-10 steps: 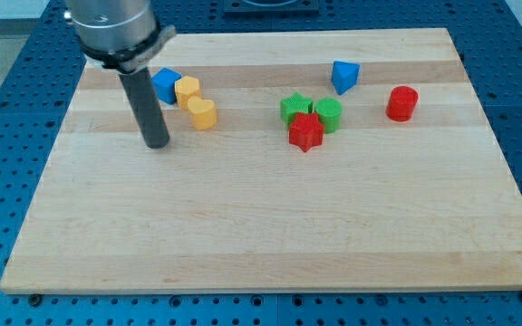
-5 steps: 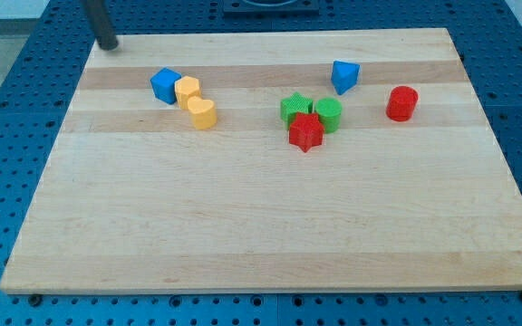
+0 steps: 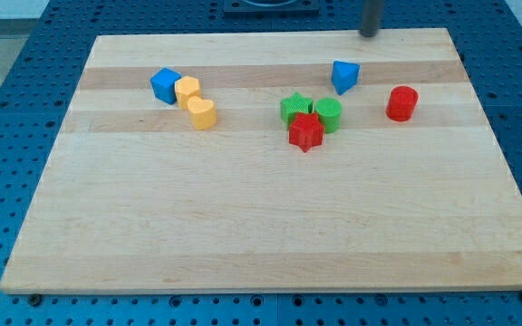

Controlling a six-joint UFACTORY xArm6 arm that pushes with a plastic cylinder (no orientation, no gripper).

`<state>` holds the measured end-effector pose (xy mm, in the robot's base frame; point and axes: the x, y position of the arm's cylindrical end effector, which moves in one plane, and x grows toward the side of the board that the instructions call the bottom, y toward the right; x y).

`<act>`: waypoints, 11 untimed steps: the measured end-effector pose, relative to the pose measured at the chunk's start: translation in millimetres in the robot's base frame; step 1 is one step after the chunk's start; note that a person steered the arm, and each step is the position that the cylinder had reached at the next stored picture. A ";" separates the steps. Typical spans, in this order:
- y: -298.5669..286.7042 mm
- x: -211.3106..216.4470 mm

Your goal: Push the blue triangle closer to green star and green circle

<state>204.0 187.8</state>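
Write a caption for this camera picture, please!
My tip waits beyond the blue triangle, at the board's far edge.

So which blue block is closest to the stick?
The blue triangle, near the view's top right. My tip sits beyond it, while the other blue block is far off to the view's left.

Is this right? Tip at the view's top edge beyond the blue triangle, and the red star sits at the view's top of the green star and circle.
Not quite. My tip is beyond the blue triangle, but the camera view shows the red star below the green star and green circle, touching them.
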 end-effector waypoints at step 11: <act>-69.4 87.2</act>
